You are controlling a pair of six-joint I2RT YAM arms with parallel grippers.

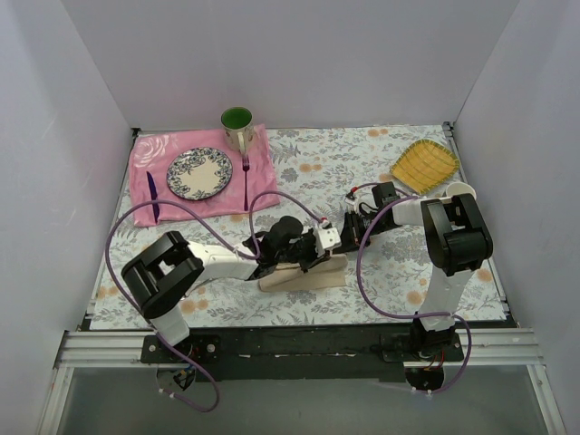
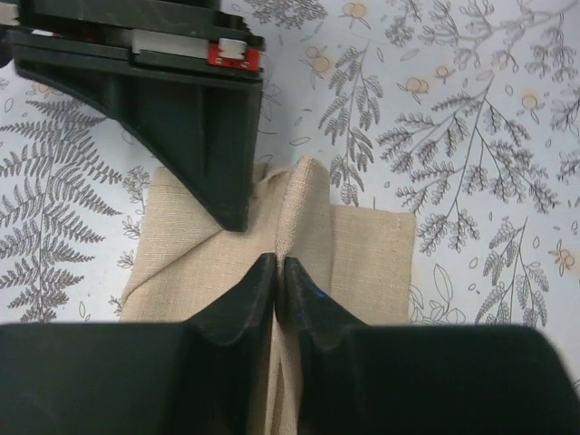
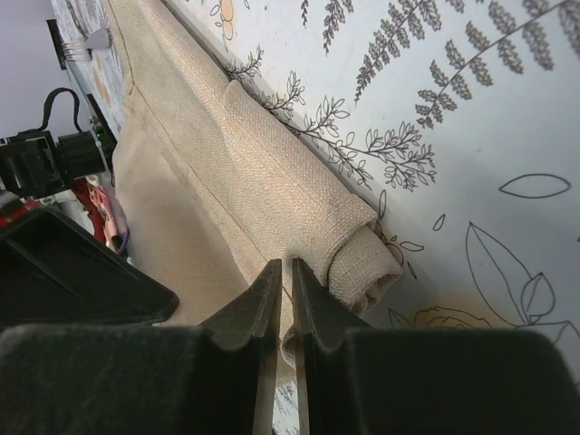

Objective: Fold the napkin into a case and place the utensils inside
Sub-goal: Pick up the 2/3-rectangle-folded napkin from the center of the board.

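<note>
Top external view shows the napkin (image 1: 306, 277) mid-way along the counter's (image 1: 381, 181) near edge, part-folded into a strip, left claw (image 2: 279, 263) and right claw (image 3: 281, 265) both pinching its folds; case seemingly unfinished, fork (image 3: 83, 43) not yet inside.

The top external camera sits high above and behind the arm bases and looks down over the whole table (image 1: 381, 172) from afar. The left wrist camera looks steeply down past the left gripper (image 2: 279, 272), close to the napkin (image 2: 367, 258). The right wrist camera looks low along the cloth past the right gripper (image 3: 281, 272), equally close. All three views share the napkin; each wrist view catches the other gripper.
</note>
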